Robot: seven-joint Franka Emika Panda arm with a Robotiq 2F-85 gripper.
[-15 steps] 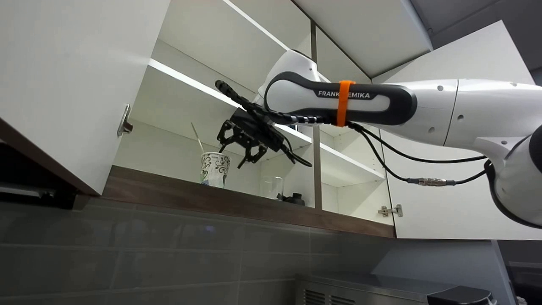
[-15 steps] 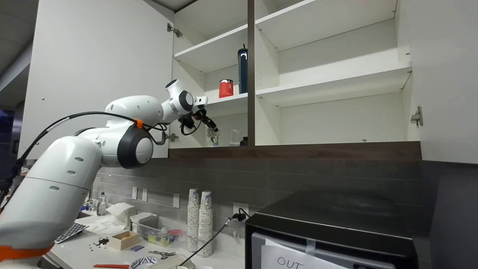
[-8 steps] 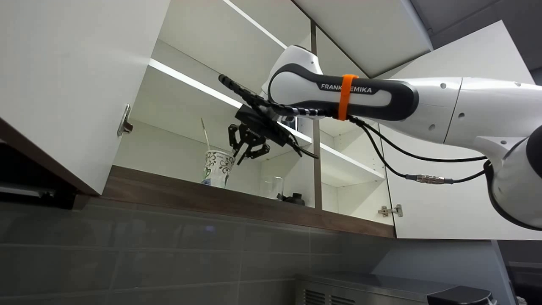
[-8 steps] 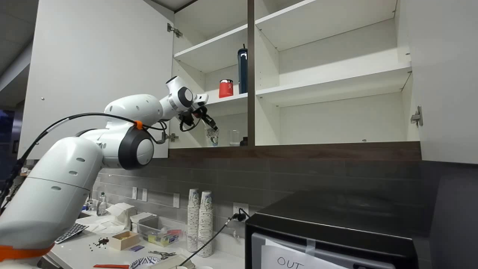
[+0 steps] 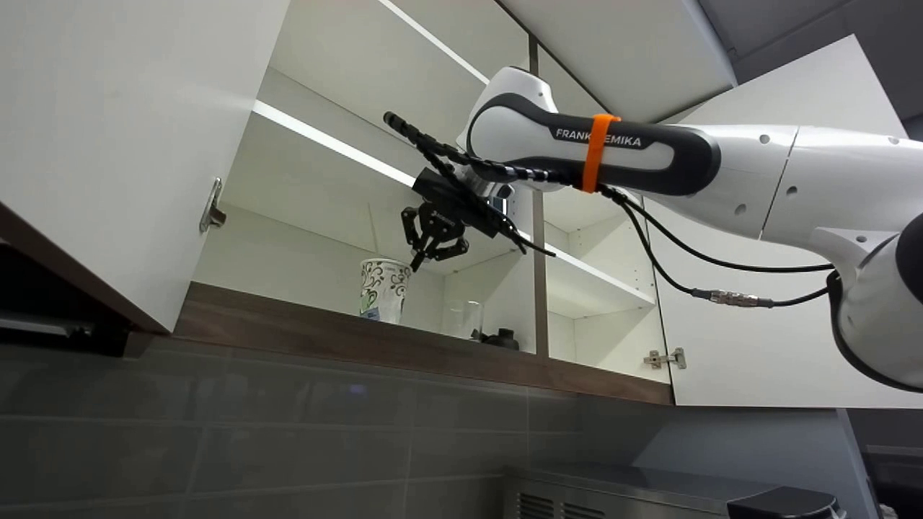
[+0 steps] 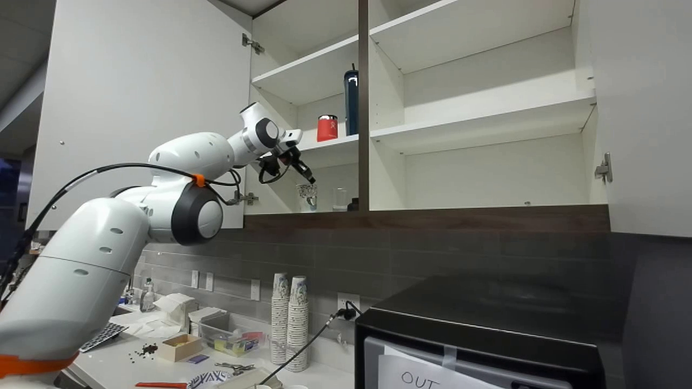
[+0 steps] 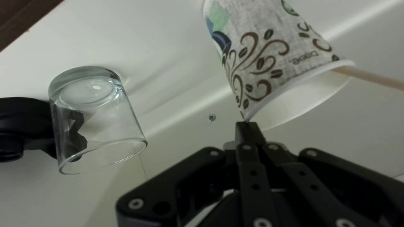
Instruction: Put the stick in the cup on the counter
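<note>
The cup [image 5: 386, 288], white paper with dark swirls, stands upright on the cabinet's bottom shelf. It also shows in an exterior view [image 6: 307, 198] and large in the wrist view [image 7: 262, 47]. The stick [image 7: 372, 77] leans out of the cup's mouth, its lower end hidden inside; it looks thin and faint in an exterior view [image 5: 373, 225]. My gripper [image 7: 248, 127] is shut, fingertips together right at the cup's rim on the side away from the stick. Whether the rim's edge is caught between the tips, I cannot tell.
A clear glass [image 7: 98, 119] and a black object [image 7: 25, 126] stand along the same shelf. On the shelf above are a red cup [image 6: 327, 128] and a tall dark bottle [image 6: 351, 102]. Open cabinet doors [image 6: 151, 102] flank the cabinet; a wooden edge [image 5: 324, 324] runs along its front.
My gripper has shut from open and moved up and to the right in an exterior view. The cup has slid right along the shelf, with the stick in it.
</note>
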